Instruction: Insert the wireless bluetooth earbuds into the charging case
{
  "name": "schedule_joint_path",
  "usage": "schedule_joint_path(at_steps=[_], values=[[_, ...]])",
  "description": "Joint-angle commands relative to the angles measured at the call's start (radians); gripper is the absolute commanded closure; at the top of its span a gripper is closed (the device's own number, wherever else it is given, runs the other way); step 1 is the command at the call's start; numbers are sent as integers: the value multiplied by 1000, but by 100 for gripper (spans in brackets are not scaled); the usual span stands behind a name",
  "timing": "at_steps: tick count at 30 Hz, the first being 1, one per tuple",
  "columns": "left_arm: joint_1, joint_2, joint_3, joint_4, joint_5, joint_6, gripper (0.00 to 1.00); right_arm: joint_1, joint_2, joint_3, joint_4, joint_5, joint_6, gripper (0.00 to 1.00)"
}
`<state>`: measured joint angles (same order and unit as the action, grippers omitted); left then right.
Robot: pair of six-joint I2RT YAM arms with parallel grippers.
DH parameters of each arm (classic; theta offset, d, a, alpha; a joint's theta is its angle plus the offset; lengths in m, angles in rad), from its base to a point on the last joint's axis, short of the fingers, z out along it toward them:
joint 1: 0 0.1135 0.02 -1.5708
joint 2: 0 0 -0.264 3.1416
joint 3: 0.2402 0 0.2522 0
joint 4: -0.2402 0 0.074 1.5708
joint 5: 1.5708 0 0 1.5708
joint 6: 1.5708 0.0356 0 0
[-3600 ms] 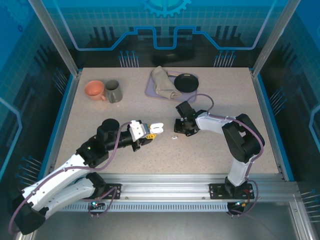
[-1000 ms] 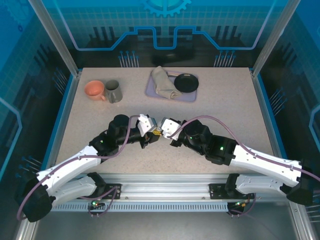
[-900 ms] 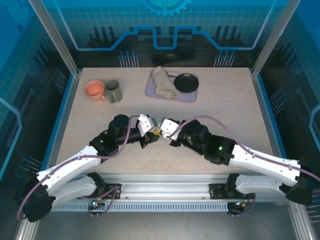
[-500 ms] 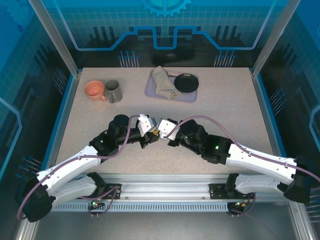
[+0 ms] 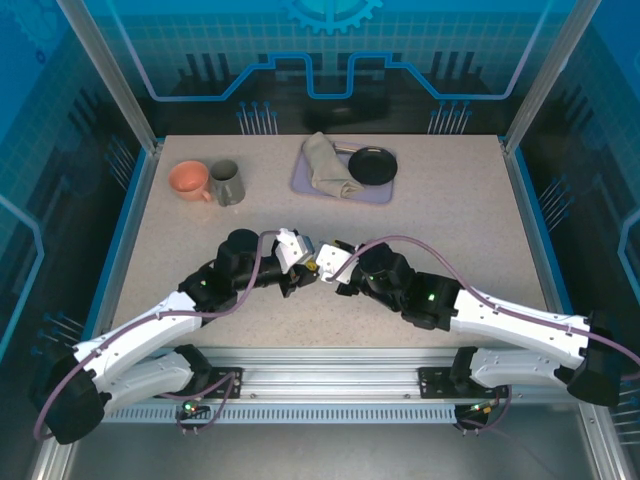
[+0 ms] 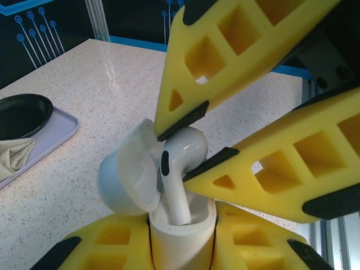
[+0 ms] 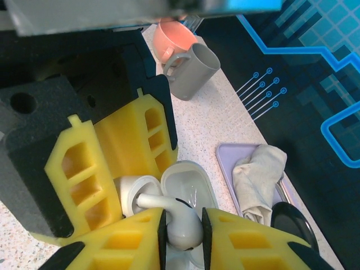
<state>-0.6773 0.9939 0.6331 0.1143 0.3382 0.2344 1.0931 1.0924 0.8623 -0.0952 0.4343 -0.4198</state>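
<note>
Nearest, at six o'clock in the top view, both arms are reaching forward from the near edge and meeting high over the middle of the surface (image 5: 450,220). The left end effector (image 5: 306,264) is clamping the white charging case (image 6: 183,242) by its body, jaws closed on either side. The lid (image 6: 126,180) is hanging open toward nine o'clock in the left wrist view. Held this way, the case's mouth is facing up and out toward the other arm, and the grip is leaving the opening free.

The right end effector (image 7: 184,228) is reaching in from three o'clock in the top view. It is pinching a white earbud (image 6: 177,180) by its rounded head, jaws together on it. Gripping the head is leaving the stem bare, and the stem is pointing down into the case's well, its tip already inside the rim. The head is sitting above the rim, so the earbud is, I judge, only partly in and not yet seated. Whether the case is already holding another earbud I cannot tell.

Farther back, at ten o'clock, a salmon mug (image 5: 188,180) and a grey mug (image 5: 226,183) are standing side by side. At twelve o'clock a lilac tray (image 5: 385,192) is carrying a folded cloth (image 5: 325,165) and a black dish (image 5: 372,165), all well apart from the work.
</note>
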Motion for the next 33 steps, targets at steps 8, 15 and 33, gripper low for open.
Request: schedule_joint_path(at_steps=[8,15,33], values=[[-7,-17,48,39,44,2,100,11,31,3,16,-34,-34,75],[-6,-21,43,40,42,3,100,10,55,11,-7,-83,-24,73],[-6,-19,2,177,60,-43,100,-93,24,80,-102,-337,10,74]])
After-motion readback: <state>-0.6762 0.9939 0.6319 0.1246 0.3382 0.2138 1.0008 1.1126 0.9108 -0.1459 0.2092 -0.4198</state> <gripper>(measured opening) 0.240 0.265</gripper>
